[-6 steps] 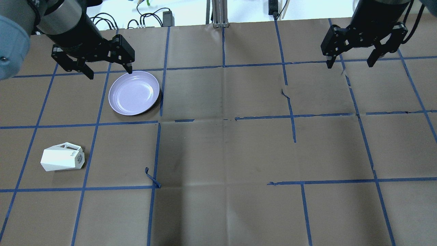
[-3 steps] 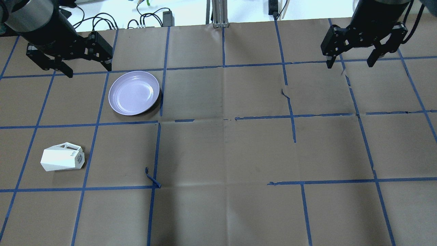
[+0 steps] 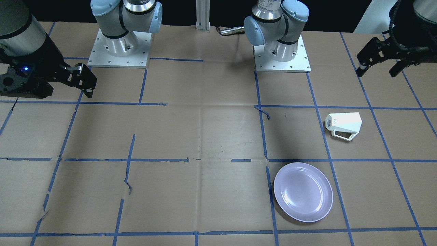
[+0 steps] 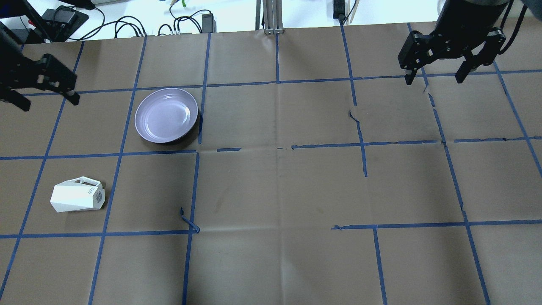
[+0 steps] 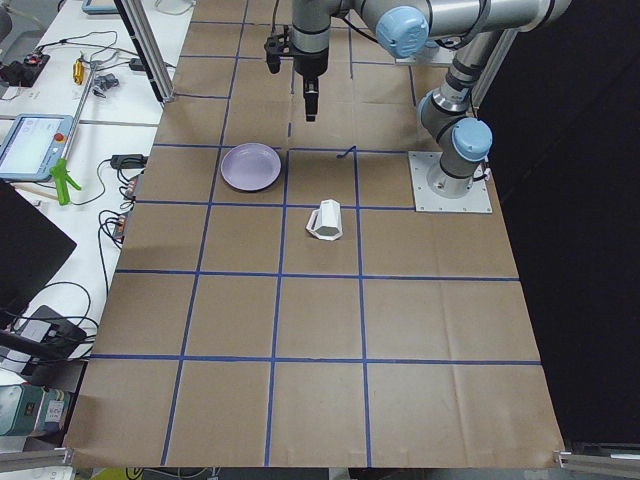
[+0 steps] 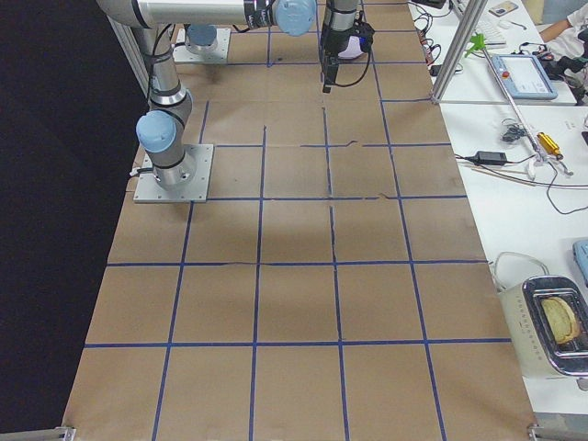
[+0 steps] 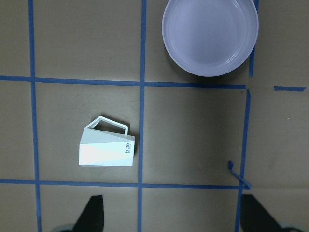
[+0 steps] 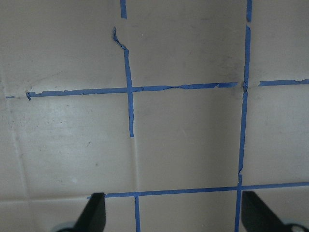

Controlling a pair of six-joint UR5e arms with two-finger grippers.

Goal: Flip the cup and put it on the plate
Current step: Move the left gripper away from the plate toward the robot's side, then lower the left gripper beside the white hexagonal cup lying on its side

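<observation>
Lying on its side on the paper-covered worktop (image 4: pixel 275 190), the white faceted cup (image 4: pixel 77 197) sits at about 8 o'clock in the overhead view, inside one square of the blue tape grid (image 4: pixel 199 123). Its wide mouth faces 9 o'clock, its angular handle points to 12 o'clock, and the small lettering is near the narrow end at 3 o'clock. The lavender plate (image 4: pixel 166 115) rests flat at about 1 o'clock from the cup, one grid square away diagonally and well apart from it, with nothing on it.

The left gripper (image 4: pixel 51 105) hangs above the worktop at 9 o'clock from the plate and 11 o'clock from the cup, its jaws spread wide and holding nothing. Its wrist camera looks straight down on both the cup (image 7: pixel 107 150) and the plate (image 7: pixel 209 36).

The right gripper (image 4: pixel 433 81) hangs at 2 o'clock in the overhead view, far from both, its jaws likewise parted and empty above bare paper.
</observation>
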